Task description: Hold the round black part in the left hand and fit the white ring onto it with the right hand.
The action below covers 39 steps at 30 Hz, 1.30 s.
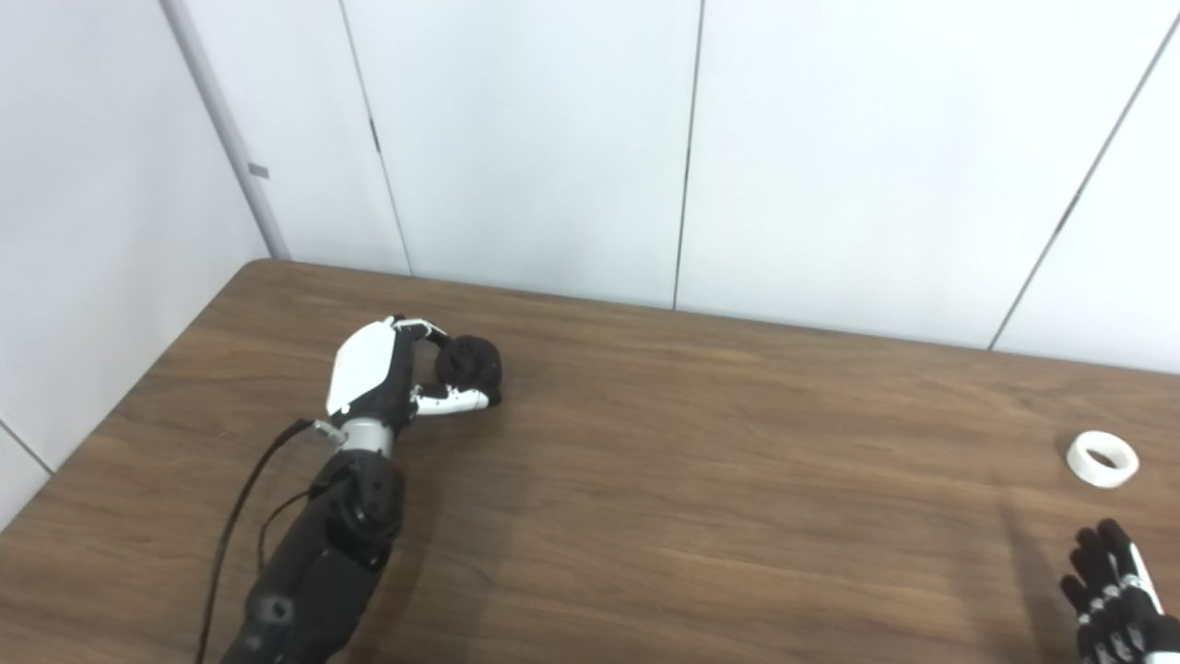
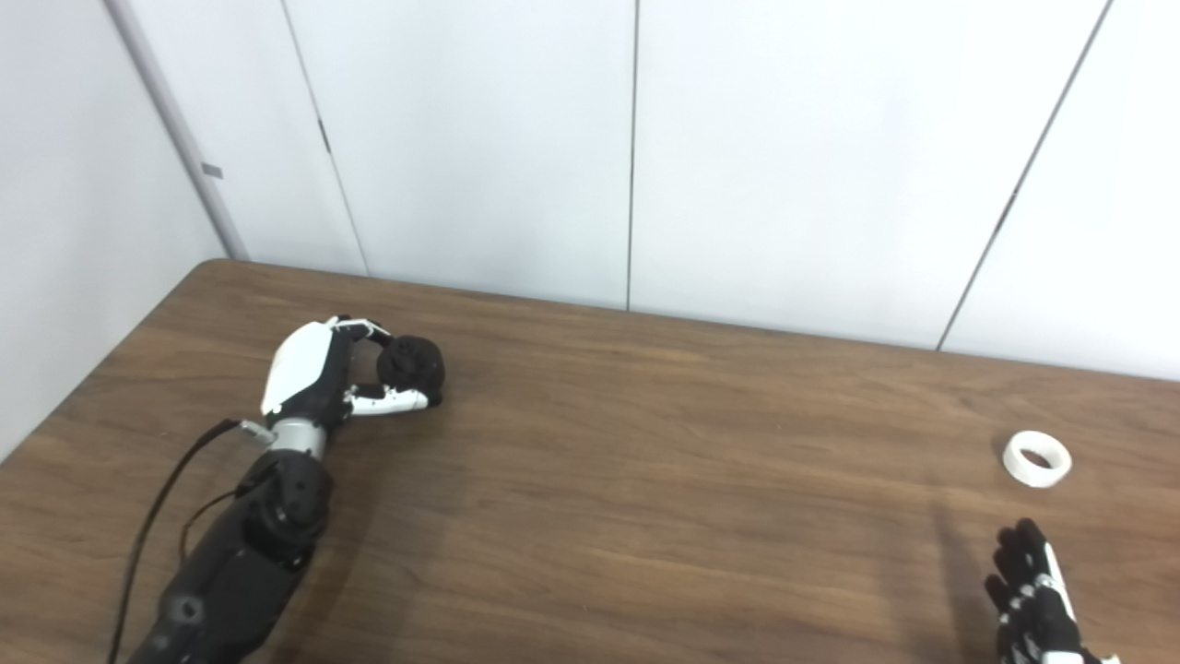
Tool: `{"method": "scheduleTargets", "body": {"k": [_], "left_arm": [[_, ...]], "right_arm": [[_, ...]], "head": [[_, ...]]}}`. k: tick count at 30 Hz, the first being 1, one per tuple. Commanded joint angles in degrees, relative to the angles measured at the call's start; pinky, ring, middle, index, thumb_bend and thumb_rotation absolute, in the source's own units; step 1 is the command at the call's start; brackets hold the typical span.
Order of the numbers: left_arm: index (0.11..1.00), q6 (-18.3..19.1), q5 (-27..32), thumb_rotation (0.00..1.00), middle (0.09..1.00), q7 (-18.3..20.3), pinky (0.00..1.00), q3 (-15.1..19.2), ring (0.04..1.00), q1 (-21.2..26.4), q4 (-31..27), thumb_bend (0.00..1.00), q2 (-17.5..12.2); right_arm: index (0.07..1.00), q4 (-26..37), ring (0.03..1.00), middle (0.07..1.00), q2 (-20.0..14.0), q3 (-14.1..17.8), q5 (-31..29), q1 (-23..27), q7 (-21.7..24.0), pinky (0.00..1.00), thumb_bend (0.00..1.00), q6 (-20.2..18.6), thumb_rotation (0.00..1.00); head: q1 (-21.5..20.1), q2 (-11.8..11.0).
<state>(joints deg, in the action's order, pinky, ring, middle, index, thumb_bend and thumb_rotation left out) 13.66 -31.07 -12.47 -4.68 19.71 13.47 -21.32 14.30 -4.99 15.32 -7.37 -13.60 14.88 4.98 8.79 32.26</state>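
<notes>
Left robot hand (image 1: 392, 373) grips black part (image 1: 469, 362); white ring (image 1: 1102, 458) lies unobstructed on table (image 1: 701, 480).

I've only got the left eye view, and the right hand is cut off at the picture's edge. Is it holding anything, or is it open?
Observer: In the right eye view the right hand shows across its whole width. Its fingers are spread and it holds nothing.
Operator: Okay. The white ring sits close to my picture's right edge. Is there table beyond it?
Observer: Yes. The white ring lies flat, apart from the hand, and a strip of bare table runs on to its right.
</notes>
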Motion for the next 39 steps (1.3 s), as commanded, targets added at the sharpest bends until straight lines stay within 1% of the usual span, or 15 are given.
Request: {"method": "scheduleTargets", "body": {"k": [1,5,8,10,15,19,21,24,26,32,36,39], "left_arm": [[0.487,-0.51,-2.55,0.05,0.825,0.45,1.00,-0.17,0.953,0.76,-6.60,0.52,-2.42],[0.487,0.32,-4.14,0.05,0.835,3.80,1.00,-1.76,0.947,-2.96,-15.41,0.52,-2.13],[0.487,-0.23,-5.60,0.05,0.837,5.46,1.00,-3.22,0.946,-5.49,-20.52,0.52,-1.52],[0.487,-0.57,-6.66,0.06,0.843,6.66,1.00,-4.42,0.948,-7.07,-23.34,0.52,-1.02],[0.487,-2.31,-8.20,0.06,0.856,8.48,1.00,-7.05,0.956,-10.33,-27.60,0.52,0.80],[0.487,-2.36,-8.52,0.06,0.864,11.19,1.00,-9.05,0.962,-12.72,-30.90,0.52,2.92],[0.488,-2.46,-8.23,0.07,0.882,12.69,1.00,-10.08,0.989,-14.02,-32.39,0.52,4.27],[0.487,-4.15,-9.26,0.07,0.878,13.28,1.00,-12.34,0.996,-15.88,-33.16,0.52,6.08],[0.487,-4.88,-10.00,0.07,0.881,13.68,1.00,-13.93,0.999,-17.04,-33.30,0.52,7.11],[0.486,-7.12,-11.96,0.06,0.872,14.37,1.00,-17.92,1.000,-19.64,-32.95,0.52,9.65],[0.485,-8.19,-13.54,0.07,0.864,14.73,1.00,-19.90,1.000,-20.80,-32.03,0.52,11.04],[0.486,-8.58,-14.19,0.07,0.867,15.25,1.00,-21.07,1.000,-21.16,-31.24,0.52,11.52]], "right_arm": [[0.989,3.54,0.990,0.983,0.39,-1.20,0.14,-9.95,-0.76,1.00,0.57,0.93,1.00],[0.976,3.91,0.976,0.968,0.95,-1.66,0.39,-9.52,-1.43,1.00,0.55,-0.07,1.00],[0.964,4.06,0.966,0.955,1.28,-2.16,0.85,-9.17,-2.20,1.00,0.57,-1.04,1.00],[0.958,3.83,0.962,0.949,1.34,-2.50,1.34,-8.94,-2.53,1.00,0.58,-0.95,1.00],[0.953,4.12,0.959,0.946,1.22,-3.40,2.17,-8.64,-3.13,1.00,0.57,-1.43,1.00],[0.959,4.46,0.958,0.951,1.20,-4.22,2.22,-8.42,-3.50,1.00,0.54,-1.37,1.00],[0.958,4.63,0.955,0.950,1.27,-4.64,2.82,-8.38,-3.95,1.00,0.56,-1.32,1.00],[0.947,4.48,0.944,0.938,1.51,-5.00,3.11,-8.24,-4.65,0.97,0.58,-1.03,0.97],[0.938,4.78,0.940,0.932,1.70,-5.43,3.98,-8.18,-5.25,0.96,0.60,-1.51,0.96],[0.938,5.58,0.928,0.928,1.50,-7.21,6.25,-8.04,-6.20,0.94,0.62,-1.47,0.96],[0.936,7.27,0.921,0.922,2.00,-8.14,7.17,-8.25,-6.78,0.94,0.60,-2.98,0.97],[0.937,8.46,0.925,0.923,2.27,-8.82,7.28,-8.22,-7.10,0.95,0.58,-4.22,0.98]], "head": [[-0.50,0.26],[-2.10,0.75],[-3.24,0.91],[-3.68,0.99],[-5.01,1.66],[-6.37,2.69],[-7.11,3.24],[-8.09,3.82],[-9.04,4.39],[-11.97,5.98],[-13.29,7.21],[-14.04,8.29]]}}
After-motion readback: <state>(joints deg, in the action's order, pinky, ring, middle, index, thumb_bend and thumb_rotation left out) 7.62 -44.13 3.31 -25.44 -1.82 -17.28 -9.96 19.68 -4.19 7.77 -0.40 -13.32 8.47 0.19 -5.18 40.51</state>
